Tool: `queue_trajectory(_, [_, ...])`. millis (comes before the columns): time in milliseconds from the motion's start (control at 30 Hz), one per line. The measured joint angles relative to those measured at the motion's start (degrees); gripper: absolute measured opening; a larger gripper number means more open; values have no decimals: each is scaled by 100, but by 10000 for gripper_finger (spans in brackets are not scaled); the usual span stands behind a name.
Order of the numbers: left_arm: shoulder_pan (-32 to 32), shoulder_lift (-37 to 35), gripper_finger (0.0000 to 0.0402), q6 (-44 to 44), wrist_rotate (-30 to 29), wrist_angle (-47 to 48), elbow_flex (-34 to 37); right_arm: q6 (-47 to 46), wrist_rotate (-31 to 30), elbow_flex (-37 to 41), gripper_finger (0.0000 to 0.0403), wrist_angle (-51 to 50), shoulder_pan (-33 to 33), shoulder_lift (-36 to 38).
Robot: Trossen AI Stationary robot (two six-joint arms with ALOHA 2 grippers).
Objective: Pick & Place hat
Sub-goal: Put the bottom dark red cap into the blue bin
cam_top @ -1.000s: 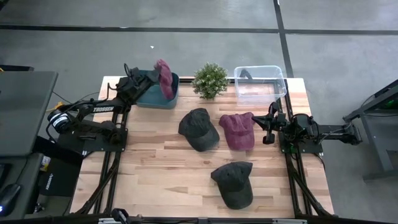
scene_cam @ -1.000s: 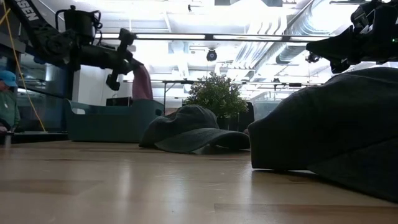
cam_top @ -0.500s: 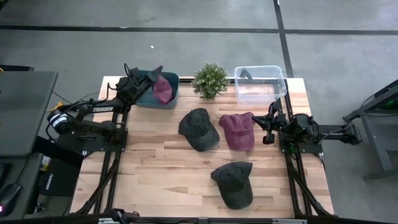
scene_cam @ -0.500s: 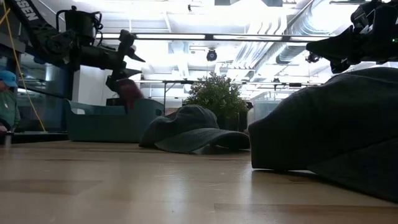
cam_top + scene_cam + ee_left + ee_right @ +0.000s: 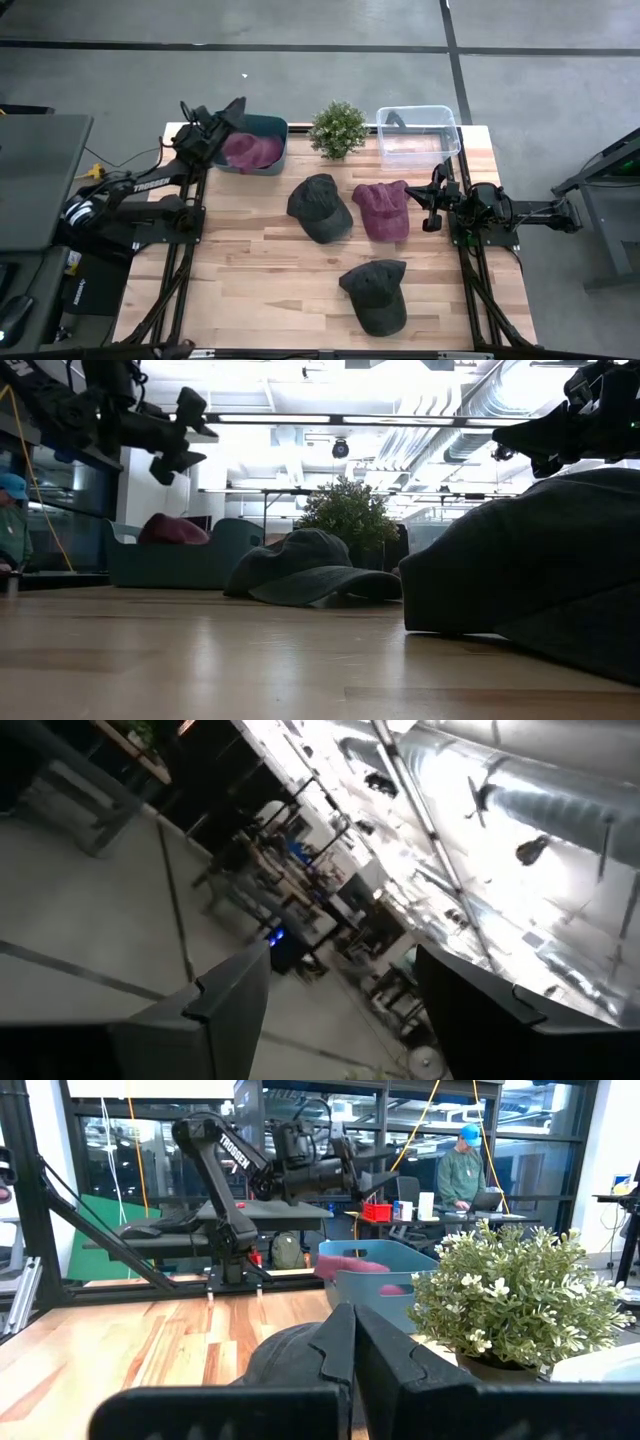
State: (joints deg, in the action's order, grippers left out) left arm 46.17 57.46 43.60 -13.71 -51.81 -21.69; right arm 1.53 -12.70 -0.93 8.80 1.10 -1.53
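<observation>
A maroon hat (image 5: 250, 150) lies inside the teal bin (image 5: 272, 128) at the table's far left; its crown (image 5: 172, 529) shows over the bin's rim. My left gripper (image 5: 229, 110) hangs open above the bin's left end, clear of the hat (image 5: 186, 442), with nothing between its fingers (image 5: 340, 1010). On the table lie a dark hat (image 5: 320, 208), a second maroon hat (image 5: 382, 210) and another dark hat (image 5: 375, 295). My right gripper (image 5: 432, 206) waits shut at the right, just beside the second maroon hat (image 5: 350, 1342).
A potted plant (image 5: 338, 128) stands at the far edge between the teal bin and a clear plastic bin (image 5: 417, 132). Bare wood lies along the near left of the table (image 5: 240, 280). A person (image 5: 463, 1172) stands in the room beyond the table.
My left gripper has opened and let go of the maroon hat, which has dropped into the teal bin and now lies there. The gripper has then risen and drawn back a little toward the table's left edge.
</observation>
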Motion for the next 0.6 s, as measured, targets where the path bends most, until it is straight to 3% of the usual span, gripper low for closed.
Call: queue_trajectory(600, [-9,-1336,243,718,2593,2199,2,1,-1,0,0,2,0,1])
